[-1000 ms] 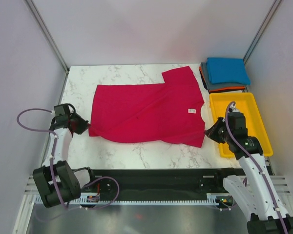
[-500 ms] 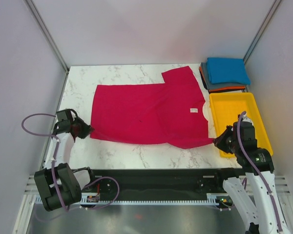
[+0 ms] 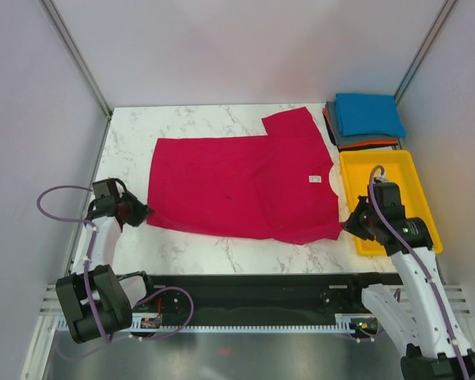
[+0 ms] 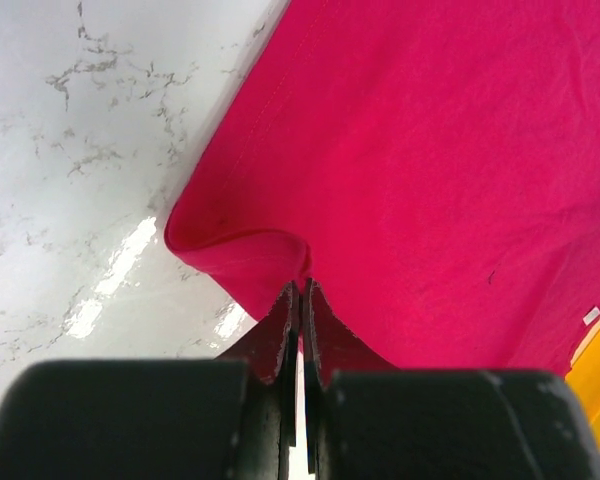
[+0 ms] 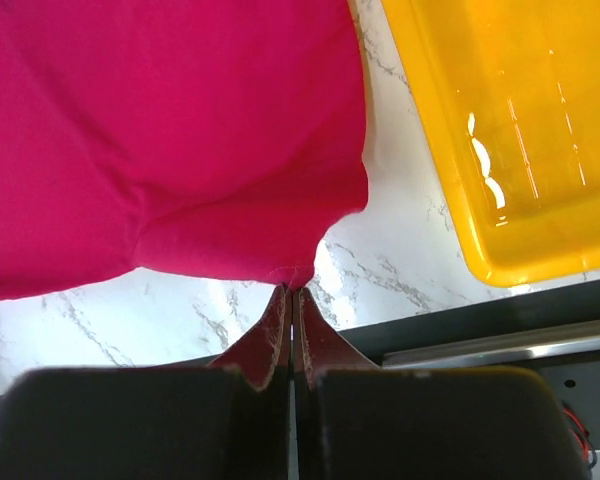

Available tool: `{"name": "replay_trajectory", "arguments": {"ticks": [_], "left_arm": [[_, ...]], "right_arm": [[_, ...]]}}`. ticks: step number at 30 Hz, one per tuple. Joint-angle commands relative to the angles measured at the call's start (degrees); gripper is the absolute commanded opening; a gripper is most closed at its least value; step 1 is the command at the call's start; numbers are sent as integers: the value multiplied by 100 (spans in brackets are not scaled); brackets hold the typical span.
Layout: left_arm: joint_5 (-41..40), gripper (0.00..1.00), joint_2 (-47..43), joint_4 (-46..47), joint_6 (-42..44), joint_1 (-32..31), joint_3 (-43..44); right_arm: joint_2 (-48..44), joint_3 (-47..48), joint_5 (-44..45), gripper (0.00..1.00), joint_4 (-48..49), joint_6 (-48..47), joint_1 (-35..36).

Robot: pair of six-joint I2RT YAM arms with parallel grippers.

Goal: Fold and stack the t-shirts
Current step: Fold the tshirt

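A crimson-red t-shirt point(image 3: 237, 186) lies spread across the marble table, one sleeve sticking out at its far right. My left gripper point(image 3: 142, 212) is shut on the shirt's near-left hem corner; in the left wrist view the cloth point(image 4: 430, 170) bunches right at that gripper point(image 4: 301, 285). At the near-right corner my right gripper point(image 3: 347, 227) is shut on the red t-shirt point(image 5: 180, 130), pinched at its tips point(image 5: 291, 288). A stack of folded t-shirts sits at the far right: bright blue point(image 3: 369, 113) on top, dark grey point(image 3: 342, 139) and orange point(image 3: 380, 145) edges below.
A yellow plastic tray point(image 3: 423, 207) sits at the right, just beyond my right gripper, also seen in the right wrist view point(image 5: 450, 180). A black rail point(image 3: 245, 289) runs along the table's near edge. Grey walls close in on both sides.
Both grippers have drawn the shirt's near corners toward the near edge. The right gripper swung out to the right, then came back slightly; the near hem now lies straighter.
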Motion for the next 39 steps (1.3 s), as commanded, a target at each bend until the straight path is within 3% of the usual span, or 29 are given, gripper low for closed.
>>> {"name": "replay_trajectory", "arguments": {"ticks": [1, 12, 20, 39], "left_arm": [[20, 2, 128, 282, 83, 10, 324], [-191, 2, 1227, 537, 30, -33, 939], [-375, 2, 1842, 686, -23, -174, 1361], [-762, 2, 2747, 599, 48, -385, 2091]], "right_arm": [[601, 339, 113, 0, 590, -370, 5], [2667, 1333, 561, 0, 1434, -793, 5], [3773, 2203, 219, 0, 1716, -1224, 13], [5128, 3082, 298, 0, 1918, -1848, 31]]}}
